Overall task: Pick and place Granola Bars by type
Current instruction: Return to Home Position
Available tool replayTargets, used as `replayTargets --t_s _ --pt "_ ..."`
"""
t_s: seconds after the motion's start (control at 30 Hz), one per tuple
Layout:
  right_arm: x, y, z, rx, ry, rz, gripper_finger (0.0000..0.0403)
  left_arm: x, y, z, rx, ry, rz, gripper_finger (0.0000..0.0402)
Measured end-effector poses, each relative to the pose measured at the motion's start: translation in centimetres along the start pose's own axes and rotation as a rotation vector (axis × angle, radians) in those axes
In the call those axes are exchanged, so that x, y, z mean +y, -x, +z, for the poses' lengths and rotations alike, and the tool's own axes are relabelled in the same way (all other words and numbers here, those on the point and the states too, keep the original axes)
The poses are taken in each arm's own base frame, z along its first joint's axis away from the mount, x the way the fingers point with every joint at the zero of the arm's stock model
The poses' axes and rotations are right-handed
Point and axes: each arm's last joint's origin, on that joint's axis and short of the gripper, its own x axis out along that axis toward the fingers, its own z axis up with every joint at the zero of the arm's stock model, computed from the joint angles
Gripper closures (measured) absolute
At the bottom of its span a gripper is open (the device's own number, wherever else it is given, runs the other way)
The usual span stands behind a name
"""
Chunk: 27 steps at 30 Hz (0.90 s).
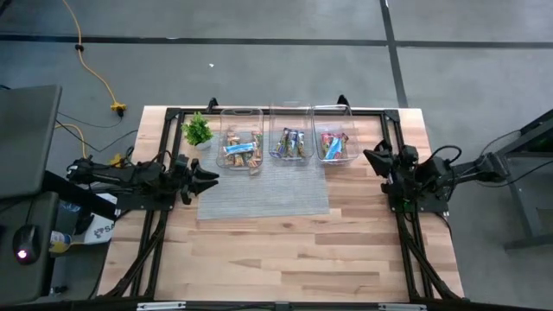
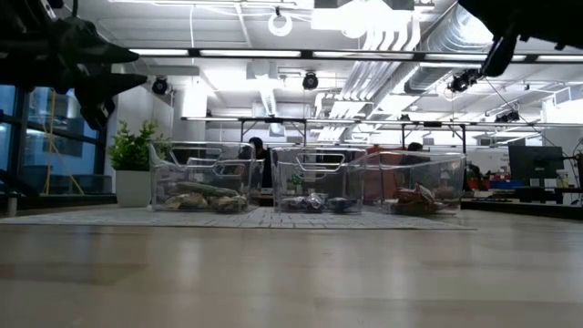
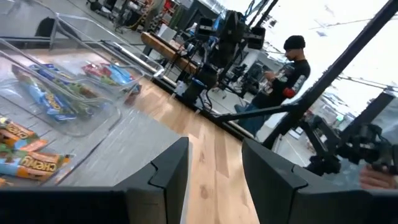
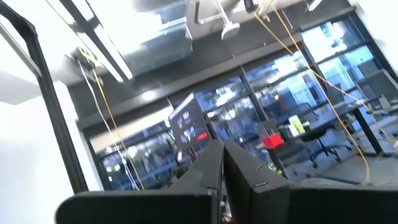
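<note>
The granola bars lie in three clear bins along the table's far side. Tan and orange ones (image 1: 242, 150) fill the left bin, blue and purple ones (image 1: 291, 143) the middle bin, red and blue ones (image 1: 335, 145) the right bin. My left gripper (image 1: 210, 176) hangs open above the grey mat's left edge, near the left bin, holding nothing. The left wrist view shows its gap (image 3: 214, 171) over bare table, with the tan bars (image 3: 25, 163) off to one side. My right gripper (image 1: 373, 158) is shut and empty, raised beside the right bin; its wrist view (image 4: 222, 168) looks up at the ceiling.
A small green plant (image 1: 198, 130) stands left of the bins. The grey mat (image 1: 263, 188) lies in front of them. The near half of the wooden table (image 1: 285, 255) is bare. A person (image 3: 289, 74) stands in the room beyond the table.
</note>
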Motion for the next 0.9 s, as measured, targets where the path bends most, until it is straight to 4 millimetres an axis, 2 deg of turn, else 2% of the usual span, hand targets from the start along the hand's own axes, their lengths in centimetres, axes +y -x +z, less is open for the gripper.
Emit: replayTargets --t_s 0.13,0.4,0.7,0.9 --pt "-0.7 0.9 -0.9 -0.009 0.001 0.003 0.0402 0.1 0.0 0.1 -0.021 0.001 0.026 0.0259" --pt "-0.9 0.9 -1.2 0.042 0.076 0.061 0.0403 0.2 0.0 0.1 -0.044 -0.021 0.063 0.0259" --pt "-2.0 0.9 -1.9 0.163 0.038 0.132 0.0403 0.2 0.0 0.2 -0.053 -0.054 0.082 0.0260" --pt "-2.6 1.0 -2.7 0.253 0.068 0.087 0.0403 0.4 -0.1 0.1 -0.061 -0.191 0.139 0.0260"
